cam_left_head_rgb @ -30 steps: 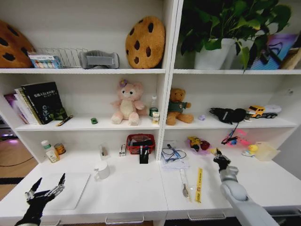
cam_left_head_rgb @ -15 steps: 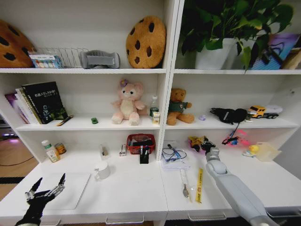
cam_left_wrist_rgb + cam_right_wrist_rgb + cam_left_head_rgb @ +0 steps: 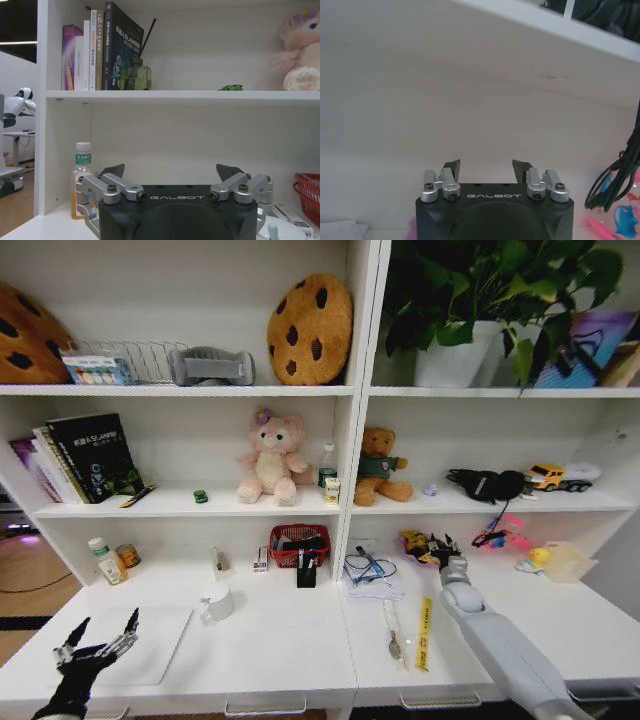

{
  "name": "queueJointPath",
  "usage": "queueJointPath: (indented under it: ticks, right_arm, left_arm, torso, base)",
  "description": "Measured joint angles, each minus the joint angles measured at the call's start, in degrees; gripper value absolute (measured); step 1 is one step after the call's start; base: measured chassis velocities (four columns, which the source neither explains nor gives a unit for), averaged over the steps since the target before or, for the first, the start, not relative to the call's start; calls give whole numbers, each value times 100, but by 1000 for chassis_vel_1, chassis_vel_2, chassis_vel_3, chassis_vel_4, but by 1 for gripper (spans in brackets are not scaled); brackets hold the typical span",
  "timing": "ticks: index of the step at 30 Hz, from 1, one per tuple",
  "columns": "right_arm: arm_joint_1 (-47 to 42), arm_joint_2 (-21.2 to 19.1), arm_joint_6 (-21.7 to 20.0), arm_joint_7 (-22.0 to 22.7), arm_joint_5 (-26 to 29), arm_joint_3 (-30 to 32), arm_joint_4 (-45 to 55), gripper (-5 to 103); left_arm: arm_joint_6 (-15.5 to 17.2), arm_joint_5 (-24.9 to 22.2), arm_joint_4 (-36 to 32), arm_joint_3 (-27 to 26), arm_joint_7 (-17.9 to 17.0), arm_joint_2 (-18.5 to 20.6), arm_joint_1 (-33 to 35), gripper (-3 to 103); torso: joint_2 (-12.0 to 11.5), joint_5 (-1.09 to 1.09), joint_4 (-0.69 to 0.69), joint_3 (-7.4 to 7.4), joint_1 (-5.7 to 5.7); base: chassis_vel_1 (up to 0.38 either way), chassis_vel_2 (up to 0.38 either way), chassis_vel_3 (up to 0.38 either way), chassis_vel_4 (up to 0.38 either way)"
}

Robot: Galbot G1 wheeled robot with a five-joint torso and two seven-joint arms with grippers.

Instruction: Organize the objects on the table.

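The white table [image 3: 290, 640] carries a silver laptop [image 3: 145, 640] at the front left. My left gripper [image 3: 98, 638] hovers open over the laptop's near corner; in its wrist view, the left gripper [image 3: 171, 171] faces the shelf, where a tiny green toy car [image 3: 230, 88] sits. That car [image 3: 200, 497] lies on the middle shelf. My right gripper [image 3: 441, 544] is stretched to the back of the table beside a yellow and red toy [image 3: 413, 543]. The right gripper [image 3: 486, 167] stands open, empty, facing the white back wall. Pens stand in a black holder [image 3: 306, 568].
A white mug [image 3: 218, 602], a red basket [image 3: 298, 543], a yellow strip [image 3: 423, 632] and a spoon-like tool [image 3: 392, 632] lie on the table. Papers with a cable [image 3: 370, 570] sit mid-table. Bottles [image 3: 104, 562] stand at the back left. Black cables [image 3: 620, 165] hang near the right gripper.
My right arm has reached up and to the left, from over the table's right part to the back beside the yellow and red toy. The left arm has not moved.
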Motion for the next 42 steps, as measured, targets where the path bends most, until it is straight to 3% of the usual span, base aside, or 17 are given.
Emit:
queueJointPath:
  ticks: [2,7,10,16,22,27,42]
  right_arm:
    - [-821,-174,85,-378,67,468,811,72]
    - [-1779,-223,238,-457,-26,1000,1594,83]
    - [-2707,-133,378,-459,-134,1730,2348,97]
    - [-4009,130,633,-490,-265,2775,3223,100]
    - [-5010,358,951,-317,-530,3288,3607,100]
    - [-5485,453,1143,-44,-783,3389,3754,100]
    - [-5865,675,1319,98,-827,3434,4078,100]
  left_arm:
    - [-1,0,0,0,0,0,0,100]
    - [-1,0,0,0,1,0,0,100]
    - [-1,0,0,0,2,0,0,100]
    - [-1,0,0,0,1,0,0,100]
    - [-1,0,0,0,1,0,0,100]
    - [-1,0,1,0,1,0,0,100]
    - [-1,0,0,0,1,0,0,100]
  torso:
    - [1,-3,-2,-1,-1]
    - [1,-1,0,-1,-2]
    - [1,-1,-2,-1,-2]
    - [2,-2,0,-1,-2]
    - [2,-1,-2,-1,-2]
    - [1,-1,-1,0,-2]
    - [1,-1,-1,0,0]
  base:
    - [0,0,0,0]
    - [0,0,0,0]
    - [0,0,0,0]
    - [0,0,0,0]
    - [0,0,0,0]
    - [0,0,0,0]
    - [0,0,0,0]
